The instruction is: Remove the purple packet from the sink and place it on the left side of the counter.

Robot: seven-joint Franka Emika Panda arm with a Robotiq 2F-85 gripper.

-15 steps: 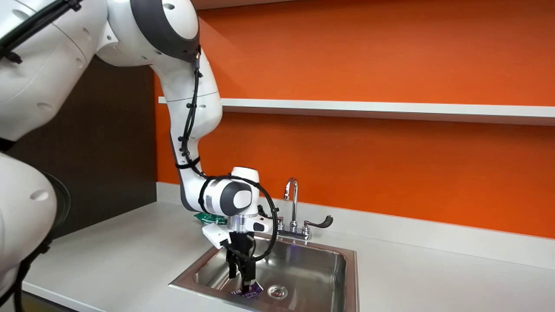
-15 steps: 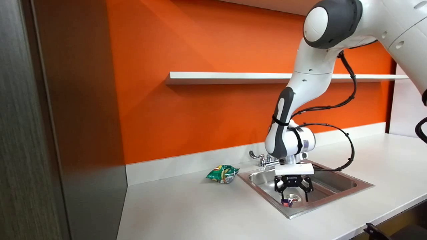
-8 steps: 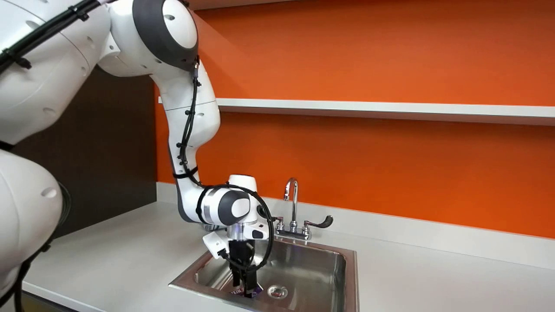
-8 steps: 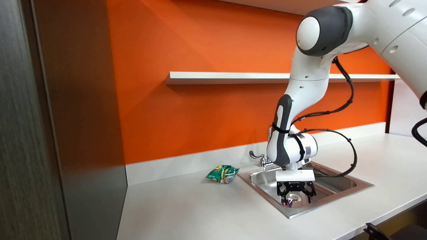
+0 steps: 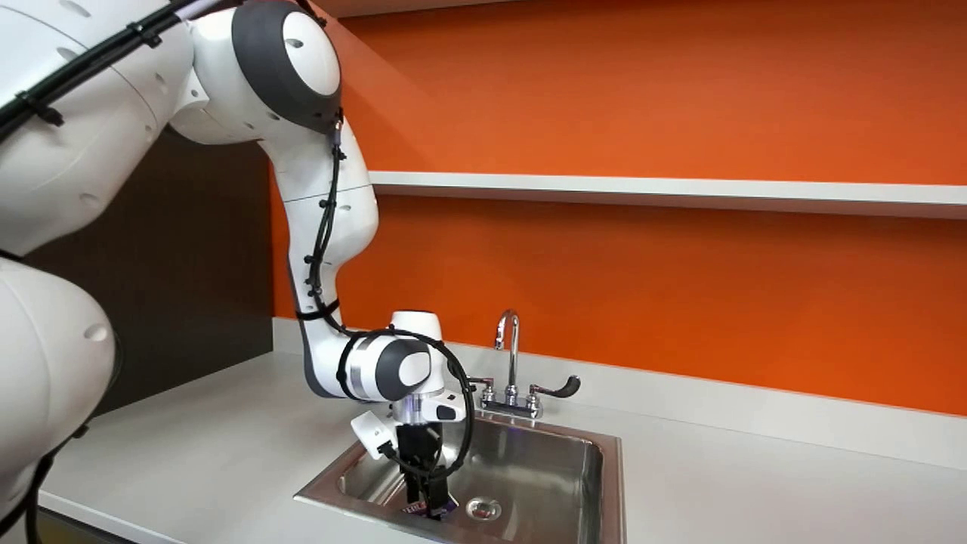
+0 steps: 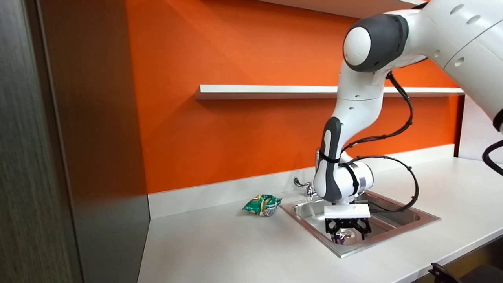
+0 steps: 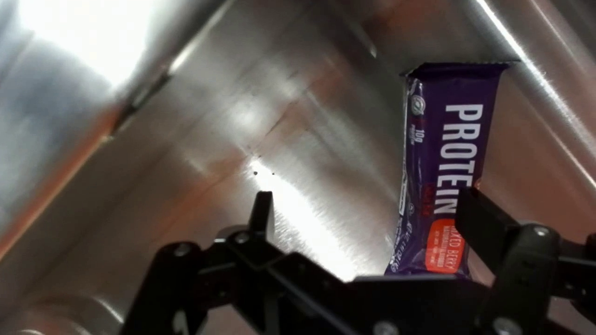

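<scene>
The purple packet (image 7: 428, 163) lies flat in the sink, with white lettering and an orange label. It also shows small in both exterior views (image 5: 412, 509) (image 6: 338, 238), partly hidden by the gripper. My gripper (image 7: 367, 202) is open and low in the sink (image 5: 321, 491) over the packet's near end. In the wrist view the right finger overlaps the packet's right edge. The left finger stands well to its left over bare steel. I cannot tell whether the right finger touches the packet. The pale counter (image 6: 220, 251) surrounds the sink.
A green packet (image 6: 262, 204) lies on the counter beside the sink. The chrome faucet (image 5: 514, 363) stands behind the basin. The sink's steel walls surround the gripper. A white shelf (image 5: 680, 185) runs along the orange wall, and a dark panel (image 5: 189, 264) closes one end.
The arm and gripper have moved down into the sink, mostly in the earlier half second. The fingers stay open. The packet has not visibly moved.
</scene>
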